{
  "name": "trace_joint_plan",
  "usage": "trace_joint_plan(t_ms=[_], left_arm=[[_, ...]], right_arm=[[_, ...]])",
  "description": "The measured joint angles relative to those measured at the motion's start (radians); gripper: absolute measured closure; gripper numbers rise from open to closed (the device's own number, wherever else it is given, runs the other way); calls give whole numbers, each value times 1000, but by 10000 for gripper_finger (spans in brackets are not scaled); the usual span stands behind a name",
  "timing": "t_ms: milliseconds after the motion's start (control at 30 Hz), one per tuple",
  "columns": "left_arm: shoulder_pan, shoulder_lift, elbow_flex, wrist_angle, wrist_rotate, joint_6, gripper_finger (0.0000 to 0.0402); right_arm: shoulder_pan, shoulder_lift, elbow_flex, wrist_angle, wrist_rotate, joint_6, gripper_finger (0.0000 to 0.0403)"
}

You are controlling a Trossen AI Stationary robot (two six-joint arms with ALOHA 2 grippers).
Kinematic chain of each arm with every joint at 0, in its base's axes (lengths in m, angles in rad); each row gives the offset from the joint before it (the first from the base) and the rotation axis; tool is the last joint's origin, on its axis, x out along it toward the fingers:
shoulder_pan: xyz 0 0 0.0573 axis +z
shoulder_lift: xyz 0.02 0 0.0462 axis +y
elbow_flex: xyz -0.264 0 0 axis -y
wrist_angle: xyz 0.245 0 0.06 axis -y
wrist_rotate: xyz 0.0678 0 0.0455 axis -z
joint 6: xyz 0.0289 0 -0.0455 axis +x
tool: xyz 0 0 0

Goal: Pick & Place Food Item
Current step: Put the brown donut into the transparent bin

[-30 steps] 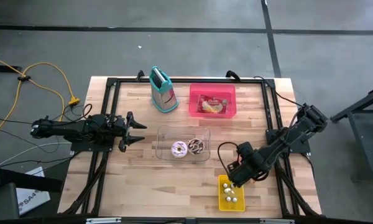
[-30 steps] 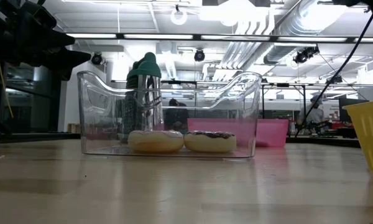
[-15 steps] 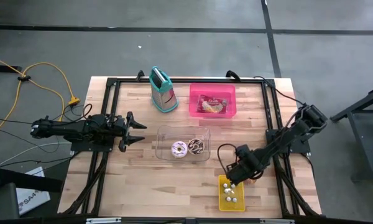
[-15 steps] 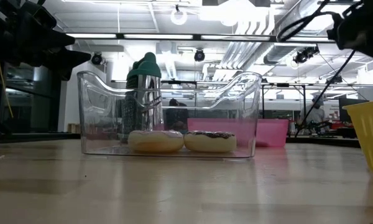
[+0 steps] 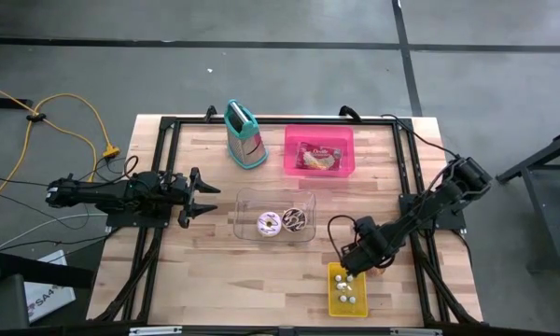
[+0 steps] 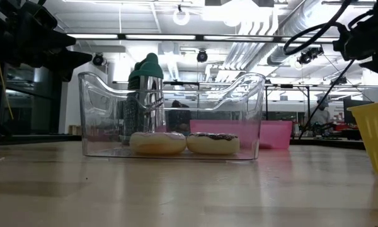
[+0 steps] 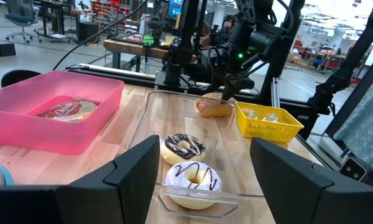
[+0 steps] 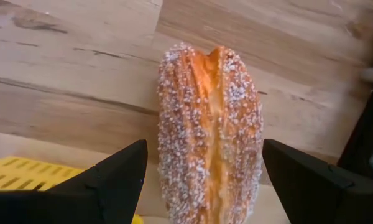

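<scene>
Right gripper (image 5: 352,268) sits lower right of the high view, fingers spread either side of a sugared pastry (image 8: 209,134) on the table (image 5: 261,280), just above the yellow basket (image 5: 347,302). Left gripper (image 5: 208,194) waits spread at centre left.

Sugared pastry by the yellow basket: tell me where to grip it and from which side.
Grip the sugared pastry across its narrow middle, coming straight down from above. It lies flat on the table, long and slim with a split along the top, and the right gripper already hangs open astride it, beside the yellow basket.
</scene>
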Motion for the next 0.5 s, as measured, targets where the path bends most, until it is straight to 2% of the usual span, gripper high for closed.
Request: trace_joint_plan(t_ms=[500], left_arm=[[0,0,0,0,0,0,156]], right_arm=[[0,-1,-33,23,-1,11,95]])
